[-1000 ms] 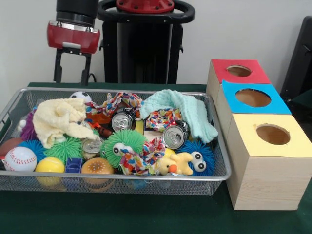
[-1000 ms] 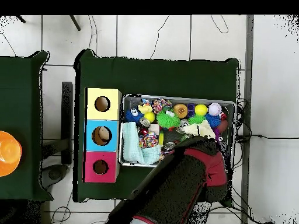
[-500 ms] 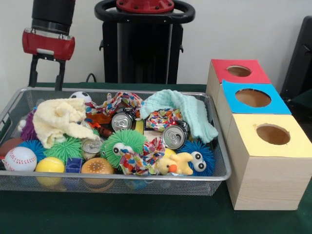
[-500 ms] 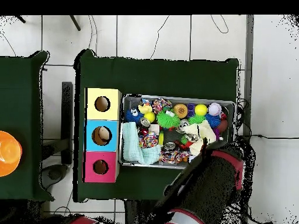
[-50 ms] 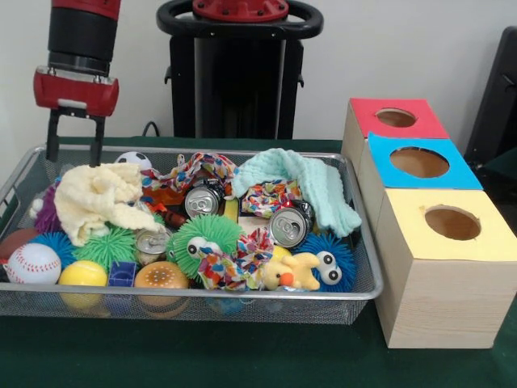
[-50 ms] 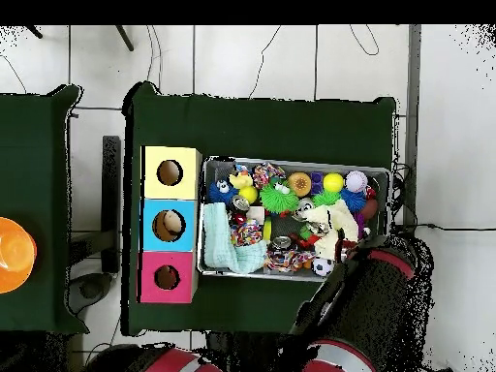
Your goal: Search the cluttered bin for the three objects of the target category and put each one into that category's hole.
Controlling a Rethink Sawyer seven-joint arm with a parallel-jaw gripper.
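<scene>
While its two black fingers hang parted with nothing between them, the gripper hovers above the far corner of the wire bin, just behind the yellow cloth.

Taking the bin as the landmark: inside it lie three drink cans, one at the middle, one toward the box side and one beneath the yellow cloth's edge. There are two plain cloths, the yellow one and a mint one, plus patterned rags. Five spiky toys show: a green one with eyes, a blue one with eyes, a plain green, a plain blue and a purple. A baseball, a small soccer ball and a yellow ball sit at the end under the gripper.

Beside the bin stand three boxes, red, blue and yellow, each with one hole.

Only the overhead view shows something light lying inside the blue box's hole, and the arm covering the bin's corner.
</scene>
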